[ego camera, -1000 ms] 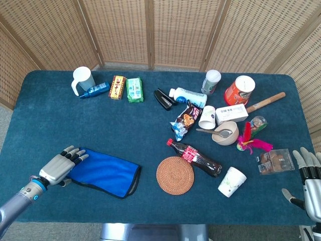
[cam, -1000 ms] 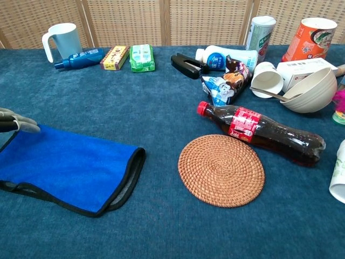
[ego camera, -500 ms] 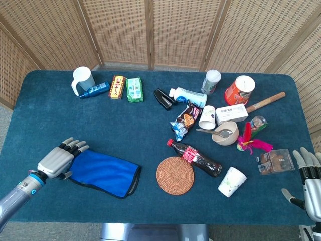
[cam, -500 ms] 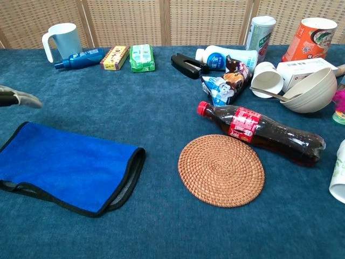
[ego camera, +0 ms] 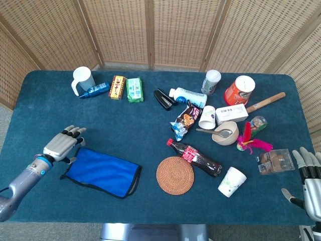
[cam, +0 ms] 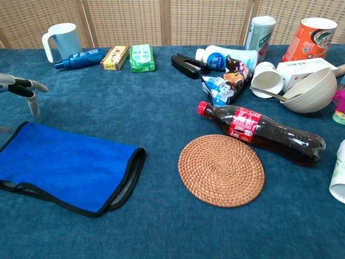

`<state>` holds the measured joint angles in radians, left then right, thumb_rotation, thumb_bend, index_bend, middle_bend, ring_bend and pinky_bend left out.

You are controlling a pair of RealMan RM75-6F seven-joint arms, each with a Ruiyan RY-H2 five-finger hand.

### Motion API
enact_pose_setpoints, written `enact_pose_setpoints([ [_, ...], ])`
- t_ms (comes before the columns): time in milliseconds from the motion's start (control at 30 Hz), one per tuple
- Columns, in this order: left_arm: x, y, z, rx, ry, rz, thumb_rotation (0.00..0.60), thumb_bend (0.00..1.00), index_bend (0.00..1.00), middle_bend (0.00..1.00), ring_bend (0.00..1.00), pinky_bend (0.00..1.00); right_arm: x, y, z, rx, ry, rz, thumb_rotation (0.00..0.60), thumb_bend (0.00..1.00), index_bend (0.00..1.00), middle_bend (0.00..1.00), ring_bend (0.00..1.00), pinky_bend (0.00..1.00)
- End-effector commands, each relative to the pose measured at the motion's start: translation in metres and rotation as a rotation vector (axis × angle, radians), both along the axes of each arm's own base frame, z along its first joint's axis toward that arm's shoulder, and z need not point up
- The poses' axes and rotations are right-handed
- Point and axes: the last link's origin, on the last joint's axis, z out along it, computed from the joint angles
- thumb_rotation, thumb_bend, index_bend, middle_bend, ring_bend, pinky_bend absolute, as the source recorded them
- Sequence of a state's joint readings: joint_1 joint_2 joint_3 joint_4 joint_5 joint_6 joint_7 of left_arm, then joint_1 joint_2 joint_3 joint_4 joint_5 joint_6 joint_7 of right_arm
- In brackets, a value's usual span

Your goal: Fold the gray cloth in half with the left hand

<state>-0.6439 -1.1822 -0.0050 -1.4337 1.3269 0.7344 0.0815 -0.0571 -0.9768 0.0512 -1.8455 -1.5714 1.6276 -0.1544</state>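
Lying near the front left of the table (ego camera: 150, 120), the cloth (ego camera: 103, 171) looked already folded, with a blue side up and a gray inside peeking at its black-edged end. The left hand (ego camera: 62, 144) hung just past the cloth's far left corner, apart from it, fingers spread and holding nothing. The right hand (ego camera: 308, 173) waited at the far right edge, fingers apart and empty too. What could go wrong? The top layer looked loose, so a low sweep of the left hand might catch the black edge and flip the fold open. A tug at one corner might also drag the whole cloth crooked. Close by on the right sat a round woven mat (ego camera: 175, 175) and a cola bottle (ego camera: 194, 157) on its side. A hard push on the cloth could bump the mat. A white mug (ego camera: 83, 80), small boxes and a blue tube stood well away at the back, so nothing blocked the left hand.
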Motion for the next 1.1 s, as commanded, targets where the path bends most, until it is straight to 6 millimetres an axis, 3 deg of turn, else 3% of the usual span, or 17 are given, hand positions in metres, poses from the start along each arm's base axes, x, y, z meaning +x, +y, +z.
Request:
enact_pose_setpoints([
  [33,0.0,0.017,-0.004,0.006,0.038,0.032,0.6,0.34,0.33,0.0,0.0,0.0,-0.001,-0.001,0.0,0.0,0.0,-0.003,0.6,0.0,0.0,0.0,0.0,0.0],
  [500,0.01,0.026,-0.013,-0.003,0.054,0.055,0.6,0.34,0.33,0.0,0.0,0.0,0.0,0.001,0.001,0.0,-0.004,0.001,0.6,0.0,0.0,0.0,0.0,0.0],
  [1100,0.018,0.024,-0.025,-0.041,0.091,0.05,0.6,0.36,0.41,0.0,0.0,0.0,-0.001,0.001,0.001,0.002,-0.006,0.002,0.6,0.0,0.0,0.0,0.0,0.0],
])
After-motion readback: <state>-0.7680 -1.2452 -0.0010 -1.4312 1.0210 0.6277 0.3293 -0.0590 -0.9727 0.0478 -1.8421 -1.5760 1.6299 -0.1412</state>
